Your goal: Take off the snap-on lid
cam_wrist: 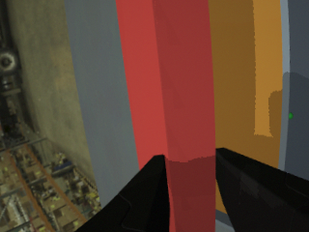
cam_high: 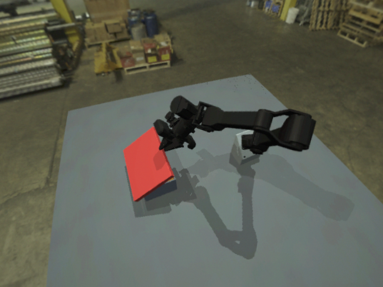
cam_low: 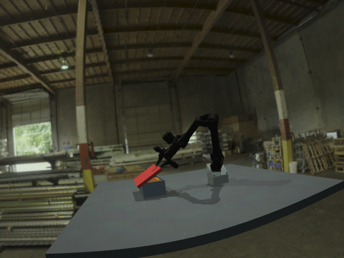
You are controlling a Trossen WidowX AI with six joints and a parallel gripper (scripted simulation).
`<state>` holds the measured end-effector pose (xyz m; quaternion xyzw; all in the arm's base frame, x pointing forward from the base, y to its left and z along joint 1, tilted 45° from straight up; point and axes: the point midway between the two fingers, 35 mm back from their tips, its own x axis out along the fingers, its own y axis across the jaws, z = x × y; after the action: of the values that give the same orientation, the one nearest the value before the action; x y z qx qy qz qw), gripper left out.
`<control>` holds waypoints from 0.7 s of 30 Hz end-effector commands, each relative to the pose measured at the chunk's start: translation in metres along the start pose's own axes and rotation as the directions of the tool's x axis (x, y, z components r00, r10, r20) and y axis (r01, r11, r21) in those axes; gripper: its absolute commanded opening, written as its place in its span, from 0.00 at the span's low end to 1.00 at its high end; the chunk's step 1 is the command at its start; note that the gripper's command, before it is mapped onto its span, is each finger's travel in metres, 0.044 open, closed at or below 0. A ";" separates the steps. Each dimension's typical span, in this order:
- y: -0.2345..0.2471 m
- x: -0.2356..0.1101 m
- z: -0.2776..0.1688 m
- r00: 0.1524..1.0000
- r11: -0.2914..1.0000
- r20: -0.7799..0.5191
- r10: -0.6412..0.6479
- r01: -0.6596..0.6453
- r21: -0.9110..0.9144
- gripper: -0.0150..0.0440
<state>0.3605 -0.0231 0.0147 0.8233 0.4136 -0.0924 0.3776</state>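
A grey bench (cam_low: 250,200) carries a dark box (cam_low: 153,188) with an orange inside. The red lid (cam_low: 146,175) tilts above it, lower edge over the box's far side. The tool (cam_low: 160,163) pinches the lid's raised edge.
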 end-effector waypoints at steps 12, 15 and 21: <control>0.022 -0.013 0.000 1.000 1.000 -0.002 0.011 -0.011 -0.012 0.25; 0.025 -0.015 0.000 1.000 1.000 -0.002 0.011 -0.011 -0.012 0.25; 0.031 -0.020 0.000 1.000 1.000 -0.002 0.011 -0.011 -0.012 0.25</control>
<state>0.3679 -0.0405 0.0336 0.8229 0.4145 -0.0929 0.3775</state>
